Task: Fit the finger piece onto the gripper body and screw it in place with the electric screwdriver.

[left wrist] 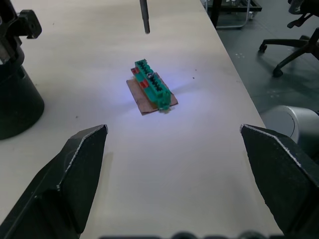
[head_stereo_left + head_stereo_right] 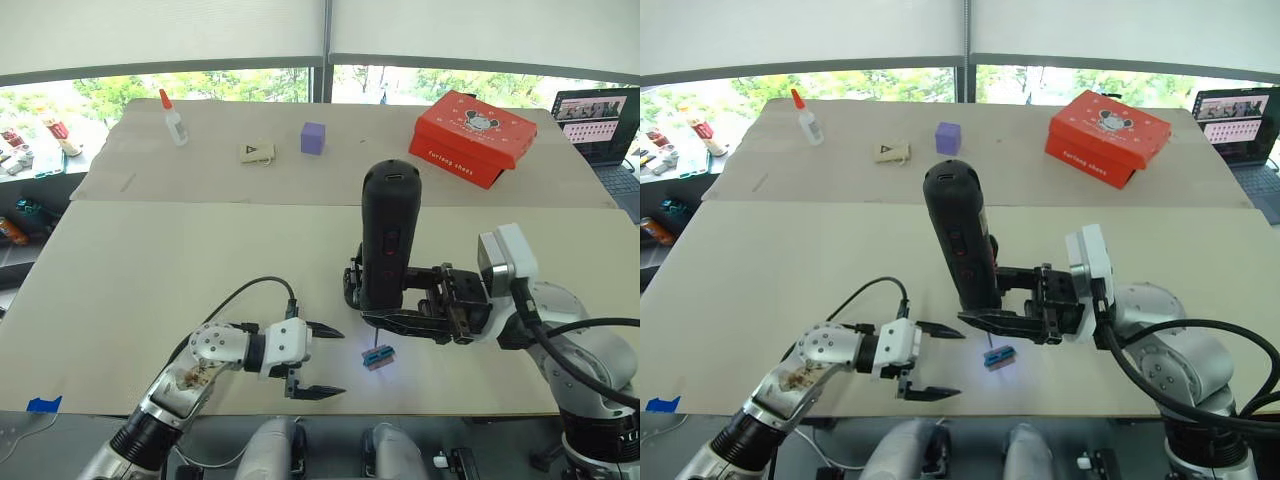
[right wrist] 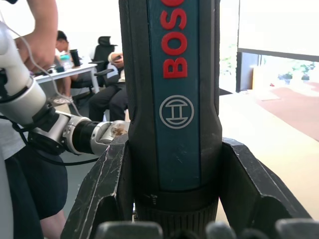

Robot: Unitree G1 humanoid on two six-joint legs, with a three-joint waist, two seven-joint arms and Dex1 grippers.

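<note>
Gripping a matt black plastic screwdriver [image 2: 388, 235] with a glossy blue panel, its thin metal bit [image 1: 144, 16] looking dull grey. Lying below, a glossy green plastic block [image 1: 152, 85] on a rough brown board. Covering the table [image 2: 150, 270], smooth matt beige sheet. Sitting far right, a smooth red cardboard box [image 2: 478, 136].

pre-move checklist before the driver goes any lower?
1. Right gripper shut on electric screwdriver: ok.
2. Screwdriver upright, bit down: ok.
3. Bit over gripper body: ok, it hangs above the small green-and-brown block.
4. Left gripper open, holding nothing: ok.
5. Finger piece fitted on body: cannot tell.
</note>
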